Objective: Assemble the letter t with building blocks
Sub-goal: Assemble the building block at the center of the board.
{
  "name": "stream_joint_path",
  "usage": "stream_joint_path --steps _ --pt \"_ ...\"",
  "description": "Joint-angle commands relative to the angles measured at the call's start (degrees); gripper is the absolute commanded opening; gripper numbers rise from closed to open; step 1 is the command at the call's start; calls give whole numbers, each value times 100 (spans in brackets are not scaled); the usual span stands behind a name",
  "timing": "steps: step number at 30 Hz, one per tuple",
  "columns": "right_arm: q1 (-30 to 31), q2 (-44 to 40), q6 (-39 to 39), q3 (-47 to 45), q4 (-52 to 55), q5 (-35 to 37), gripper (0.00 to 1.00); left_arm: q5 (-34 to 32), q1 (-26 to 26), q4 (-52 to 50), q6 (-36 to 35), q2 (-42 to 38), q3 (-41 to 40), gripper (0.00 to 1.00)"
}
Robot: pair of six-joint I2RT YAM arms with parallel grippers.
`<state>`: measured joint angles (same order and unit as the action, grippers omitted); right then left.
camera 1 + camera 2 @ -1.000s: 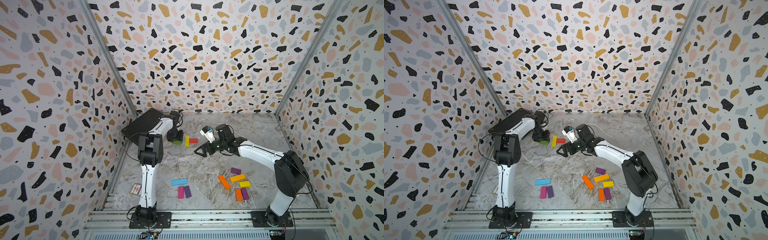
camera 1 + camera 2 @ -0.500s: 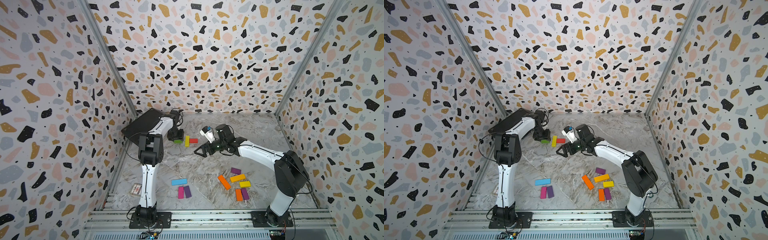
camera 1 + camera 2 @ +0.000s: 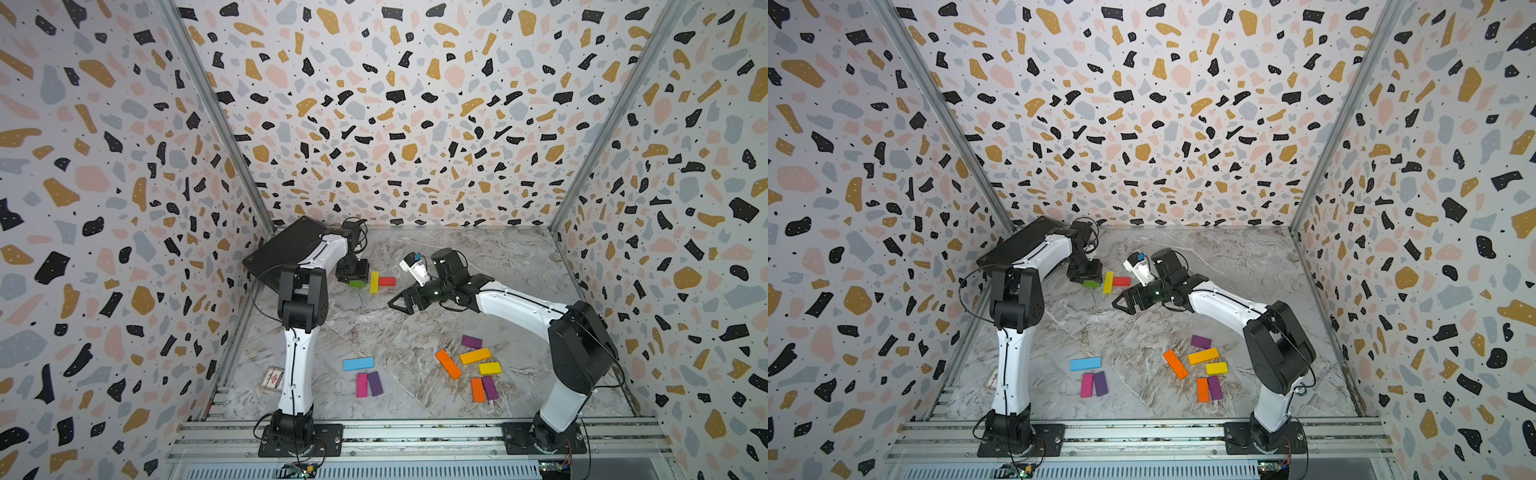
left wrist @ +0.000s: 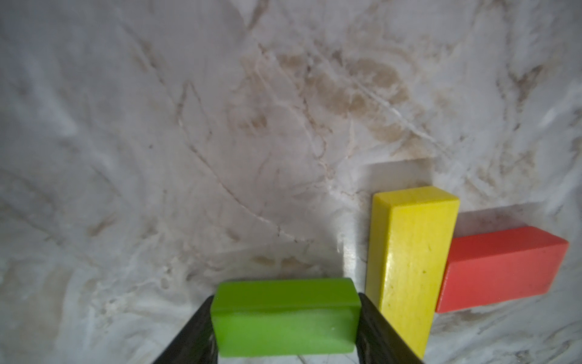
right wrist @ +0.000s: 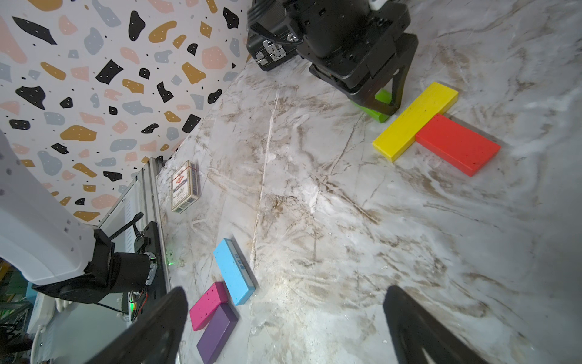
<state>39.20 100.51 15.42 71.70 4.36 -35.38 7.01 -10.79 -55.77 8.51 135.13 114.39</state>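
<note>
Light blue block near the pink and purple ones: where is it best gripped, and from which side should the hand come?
From above, probably. The light blue block lies flat, so pinch its two long sides, near the end that juts past the pink block; elsewhere that one and the purple block crowd one side.

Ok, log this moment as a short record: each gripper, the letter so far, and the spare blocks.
left gripper: shut on green block, beside yellow block
right gripper: open, empty
letter so far: red block butts end-on against yellow block's long side
spare blocks: blue block, pink block, purple block together; cluster of six blocks nearer right arm
</note>
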Motion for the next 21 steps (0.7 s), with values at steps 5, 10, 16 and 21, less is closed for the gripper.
stream_joint_path --steps 5,10,16,21 --pt "-31 -62 -20 72 47 -57 100 -46 -29 -128 -43 6 154 65" --pt "-29 -55 -46 72 70 -57 100 16 -35 -110 -43 -19 163 68" --pt "-32 -57 -55 90 83 -70 100 57 -29 -141 -43 -96 246 71" --pt "-34 -48 -44 85 69 -100 100 133 -25 -73 -25 -540 124 70"
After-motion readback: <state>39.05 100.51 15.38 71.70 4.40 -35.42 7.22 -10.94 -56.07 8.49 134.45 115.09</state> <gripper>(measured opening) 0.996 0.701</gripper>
